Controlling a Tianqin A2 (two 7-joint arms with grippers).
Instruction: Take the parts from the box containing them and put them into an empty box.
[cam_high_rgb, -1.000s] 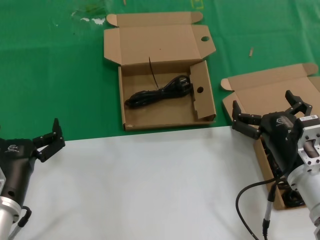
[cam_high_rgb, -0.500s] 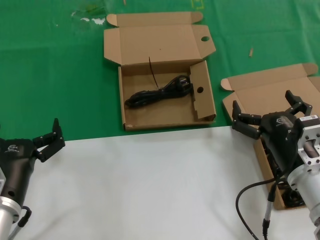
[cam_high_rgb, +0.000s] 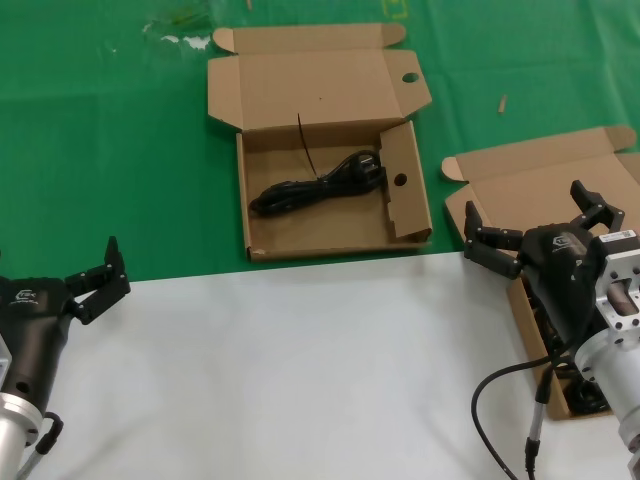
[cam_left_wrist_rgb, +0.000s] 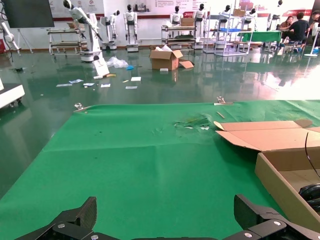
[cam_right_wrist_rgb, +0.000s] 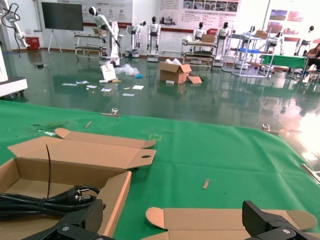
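The box with round holes in its lid tab and side flap (cam_high_rgb: 330, 248) lies open at the centre of the green cloth. One coiled black power cord (cam_high_rgb: 315, 188) rests inside it, its thin tie sticking up. The plain-lidded box (cam_high_rgb: 540, 180) lies open at the right, mostly hidden by my right arm. Dark cords (cam_high_rgb: 585, 397) show in it beside the wrist. Above that box my right gripper (cam_high_rgb: 535, 225) hangs open and holds nothing. My left gripper (cam_high_rgb: 95, 275) waits open at the near left. In the right wrist view the cord (cam_right_wrist_rgb: 45, 202) lies left of the open right gripper (cam_right_wrist_rgb: 172, 215).
A white sheet (cam_high_rgb: 300, 370) covers the near half of the table, and green cloth (cam_high_rgb: 100, 150) covers the far half. A small wooden chip (cam_high_rgb: 503, 103) and white scraps (cam_high_rgb: 180, 40) lie on the cloth. My right arm's cable (cam_high_rgb: 500, 400) loops over the sheet.
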